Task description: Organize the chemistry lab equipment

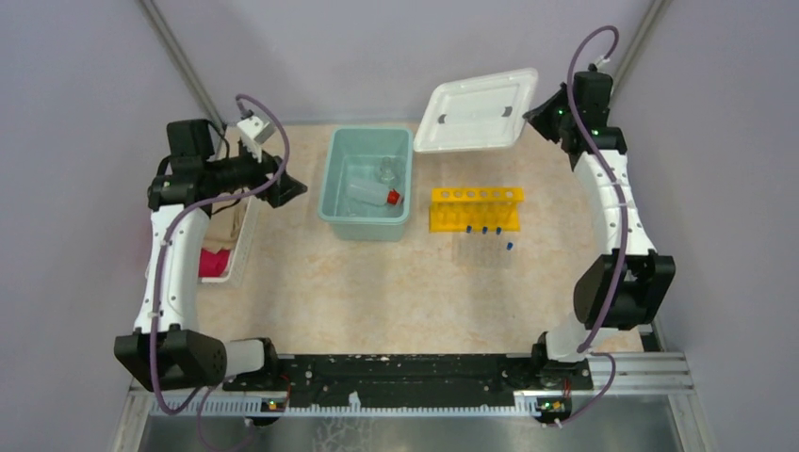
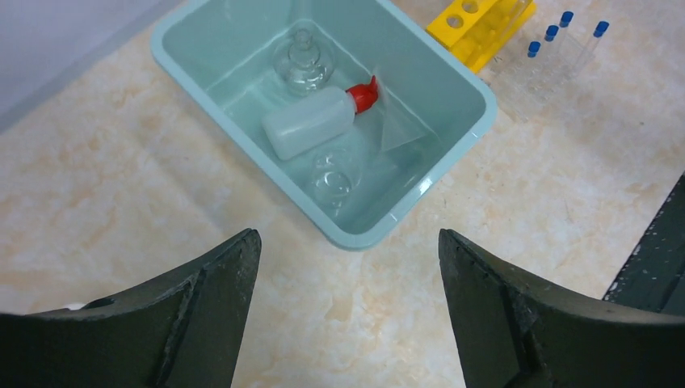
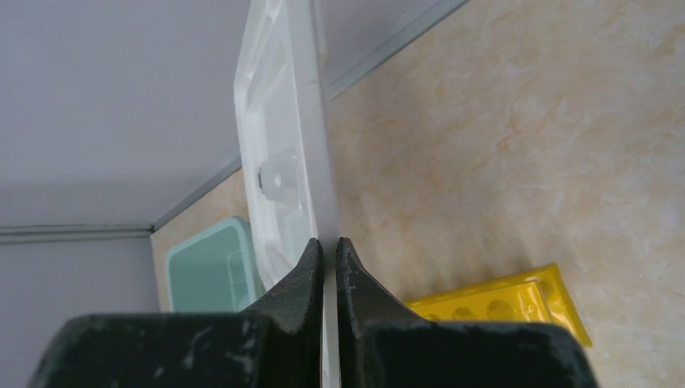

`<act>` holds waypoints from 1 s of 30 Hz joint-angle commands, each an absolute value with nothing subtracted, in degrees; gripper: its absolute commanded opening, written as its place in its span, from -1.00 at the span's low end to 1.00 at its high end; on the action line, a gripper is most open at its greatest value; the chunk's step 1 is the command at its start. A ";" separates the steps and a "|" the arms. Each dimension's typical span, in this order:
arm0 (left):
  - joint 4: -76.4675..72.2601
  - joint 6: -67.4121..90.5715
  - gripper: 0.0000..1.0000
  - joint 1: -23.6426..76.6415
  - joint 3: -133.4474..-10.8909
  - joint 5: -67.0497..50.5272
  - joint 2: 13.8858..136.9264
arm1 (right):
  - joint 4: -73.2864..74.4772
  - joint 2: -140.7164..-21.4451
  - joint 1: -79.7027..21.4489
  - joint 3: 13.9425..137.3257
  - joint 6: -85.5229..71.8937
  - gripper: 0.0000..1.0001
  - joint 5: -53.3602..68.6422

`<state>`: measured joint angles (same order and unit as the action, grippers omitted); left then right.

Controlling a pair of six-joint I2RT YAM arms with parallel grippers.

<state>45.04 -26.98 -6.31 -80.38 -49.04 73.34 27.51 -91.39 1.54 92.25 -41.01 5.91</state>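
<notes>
A teal bin (image 1: 330,179) holds a translucent squeeze bottle with a red spout (image 2: 311,123), a clear flask (image 2: 303,56) and clear beakers (image 2: 333,176). The yellow holed rack (image 1: 476,198) stands right of the bin. Several clear blue-capped tubes (image 1: 483,230) sit just in front of it and also show in the left wrist view (image 2: 557,32). My left gripper (image 1: 292,188) is open and empty, left of the bin and above the table (image 2: 349,242). My right gripper (image 1: 539,111) is shut on the edge of a white lid (image 3: 283,145), held raised behind the rack.
A white slatted basket (image 1: 240,235) with a pink cloth (image 1: 215,261) stands at the left edge under the left arm. The teal bin (image 3: 206,275) and the rack (image 3: 501,303) lie below the lid in the right wrist view. Walls close in at the back and sides.
</notes>
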 commanded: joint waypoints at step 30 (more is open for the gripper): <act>12.22 -78.01 0.83 15.47 -55.12 -40.28 49.27 | 21.88 -68.22 -7.13 85.07 -51.90 -1.00 21.20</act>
<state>20.97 -66.74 14.59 -59.09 -38.02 51.96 27.44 -72.95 -6.44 86.11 -47.57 15.79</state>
